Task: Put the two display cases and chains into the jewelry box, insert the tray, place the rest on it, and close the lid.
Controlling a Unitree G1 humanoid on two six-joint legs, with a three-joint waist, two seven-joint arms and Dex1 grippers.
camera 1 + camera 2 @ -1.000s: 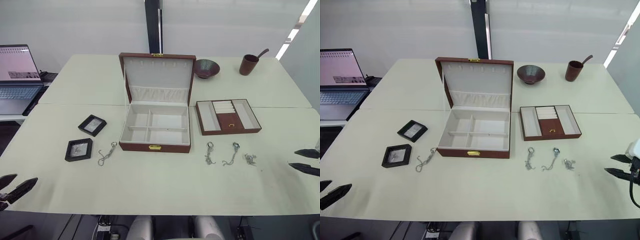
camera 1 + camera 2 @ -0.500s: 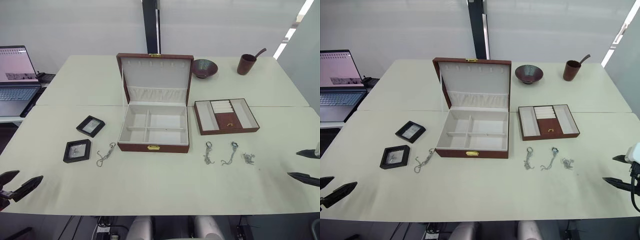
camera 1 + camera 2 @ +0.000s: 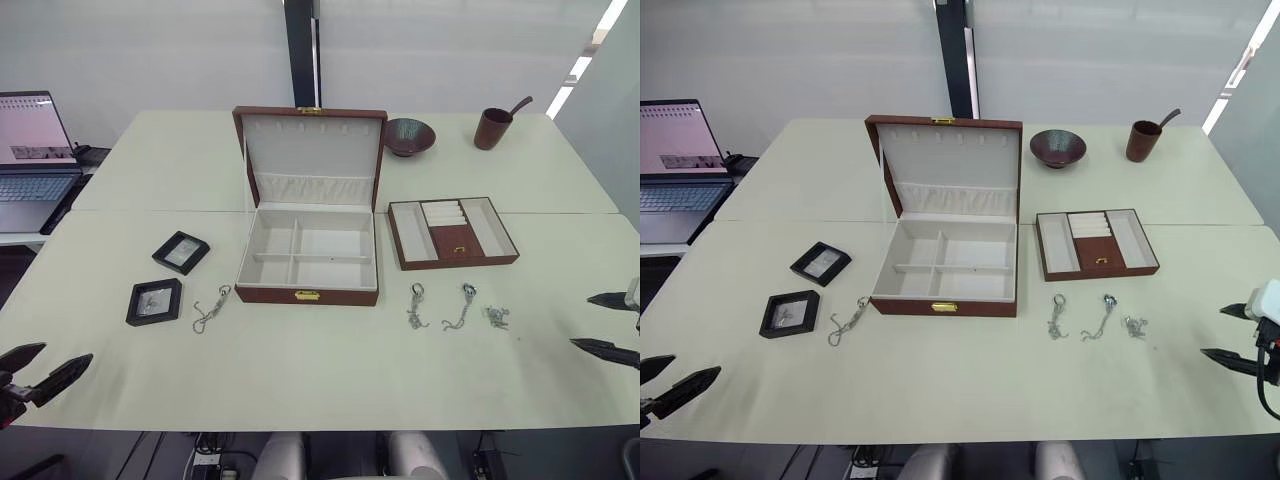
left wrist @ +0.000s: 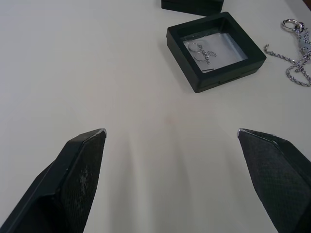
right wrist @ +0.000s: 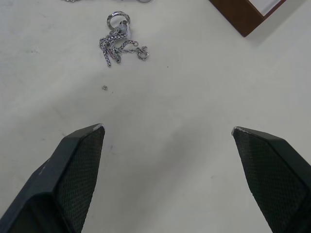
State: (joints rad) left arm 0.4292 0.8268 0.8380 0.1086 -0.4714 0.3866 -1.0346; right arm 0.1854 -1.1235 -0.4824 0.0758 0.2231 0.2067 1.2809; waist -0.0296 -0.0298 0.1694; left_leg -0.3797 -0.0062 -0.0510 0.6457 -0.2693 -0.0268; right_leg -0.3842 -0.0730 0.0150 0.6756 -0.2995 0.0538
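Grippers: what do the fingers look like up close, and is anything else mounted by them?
Left gripper and right gripper each have two black wedge-shaped fingers with finely textured inner pads, tapering to narrow tips. By the right gripper sits a white housing with a black cable.

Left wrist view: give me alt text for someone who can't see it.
The left gripper, jaws wide open, hovers over bare white table short of a black-framed display case with a clear window. A silvery chain lies beside the case, and the edge of a second case sits beyond it.
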